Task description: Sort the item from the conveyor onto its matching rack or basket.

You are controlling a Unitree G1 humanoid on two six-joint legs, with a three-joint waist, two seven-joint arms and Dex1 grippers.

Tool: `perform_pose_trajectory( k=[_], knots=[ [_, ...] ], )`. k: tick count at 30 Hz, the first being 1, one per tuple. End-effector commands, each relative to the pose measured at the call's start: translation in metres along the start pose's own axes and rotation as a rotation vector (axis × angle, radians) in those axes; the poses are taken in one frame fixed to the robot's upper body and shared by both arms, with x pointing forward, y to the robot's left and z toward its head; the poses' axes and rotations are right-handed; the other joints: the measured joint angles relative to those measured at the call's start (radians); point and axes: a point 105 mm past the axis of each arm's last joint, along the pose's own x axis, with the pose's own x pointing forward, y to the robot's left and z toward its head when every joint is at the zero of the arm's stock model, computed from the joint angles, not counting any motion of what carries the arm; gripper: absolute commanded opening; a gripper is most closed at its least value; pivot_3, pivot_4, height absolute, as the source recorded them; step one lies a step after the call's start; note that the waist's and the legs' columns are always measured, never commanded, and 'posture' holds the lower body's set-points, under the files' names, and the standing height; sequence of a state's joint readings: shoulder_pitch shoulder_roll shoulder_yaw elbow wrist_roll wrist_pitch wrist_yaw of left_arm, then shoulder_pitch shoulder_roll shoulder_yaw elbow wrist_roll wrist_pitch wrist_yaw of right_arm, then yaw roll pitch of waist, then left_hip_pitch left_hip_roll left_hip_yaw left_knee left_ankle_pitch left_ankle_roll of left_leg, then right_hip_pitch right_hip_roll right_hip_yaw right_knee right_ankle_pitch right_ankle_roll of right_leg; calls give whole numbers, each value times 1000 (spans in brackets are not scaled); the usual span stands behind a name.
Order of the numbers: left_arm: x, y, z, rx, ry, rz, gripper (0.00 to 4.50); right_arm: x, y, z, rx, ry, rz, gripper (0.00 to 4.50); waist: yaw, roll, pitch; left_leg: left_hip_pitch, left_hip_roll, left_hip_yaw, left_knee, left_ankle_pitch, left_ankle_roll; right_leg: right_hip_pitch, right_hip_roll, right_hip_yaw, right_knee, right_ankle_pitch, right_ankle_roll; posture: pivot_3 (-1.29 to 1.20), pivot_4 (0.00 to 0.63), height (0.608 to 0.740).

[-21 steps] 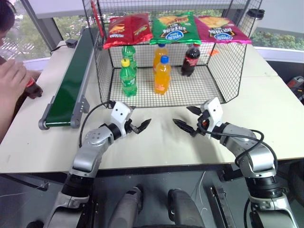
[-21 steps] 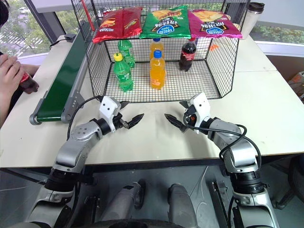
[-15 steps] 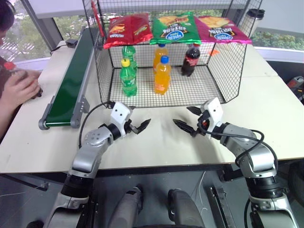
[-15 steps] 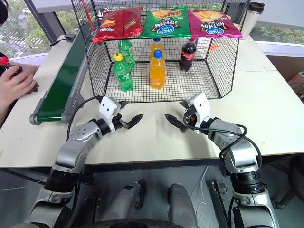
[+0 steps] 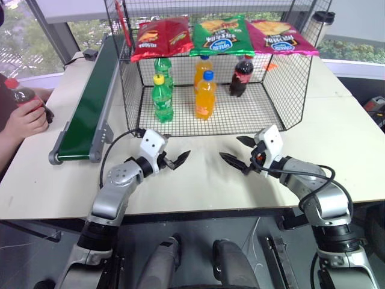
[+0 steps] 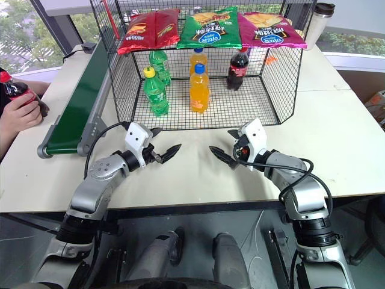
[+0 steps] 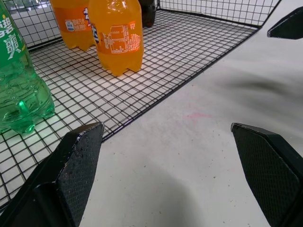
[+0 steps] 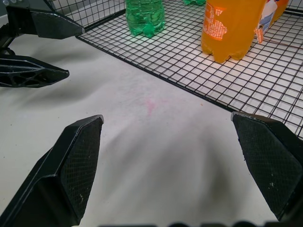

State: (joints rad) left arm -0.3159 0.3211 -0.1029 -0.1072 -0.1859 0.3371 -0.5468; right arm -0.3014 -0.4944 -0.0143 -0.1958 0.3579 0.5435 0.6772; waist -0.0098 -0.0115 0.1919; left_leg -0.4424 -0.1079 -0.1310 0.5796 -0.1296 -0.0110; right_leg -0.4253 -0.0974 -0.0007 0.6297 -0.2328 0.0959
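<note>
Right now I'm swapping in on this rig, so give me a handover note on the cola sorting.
Left gripper: open, empty, hovering over the table in front of the basket.
Right gripper: open, empty, facing the left one.
Cola bottle: in a person's hand at the table's left edge, not yet on the conveyor.
Basket: holds green and orange soda bottles and another cola bottle.
Done: nothing. Left: wait for the bottle on the belt, pick it, place it by the cola in the basket.
</note>
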Motion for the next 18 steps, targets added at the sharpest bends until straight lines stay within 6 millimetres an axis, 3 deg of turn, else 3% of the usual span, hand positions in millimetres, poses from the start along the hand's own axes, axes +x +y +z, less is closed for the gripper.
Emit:
perform_pose_trajectory(
  k=[1,18],
  knots=[
    [-1,0,7,29,-26,6,4500,-1,4,17,-45,-48,21,4486,0,0,0,0,0,0,0,0,0,0,0,0,0,0,0,0,150,738],
    [-1,0,7,22,-22,13,4500,1,7,18,-40,-44,44,4486,0,0,0,0,0,0,0,0,0,0,0,0,0,0,0,0,150,738]
  ],
)
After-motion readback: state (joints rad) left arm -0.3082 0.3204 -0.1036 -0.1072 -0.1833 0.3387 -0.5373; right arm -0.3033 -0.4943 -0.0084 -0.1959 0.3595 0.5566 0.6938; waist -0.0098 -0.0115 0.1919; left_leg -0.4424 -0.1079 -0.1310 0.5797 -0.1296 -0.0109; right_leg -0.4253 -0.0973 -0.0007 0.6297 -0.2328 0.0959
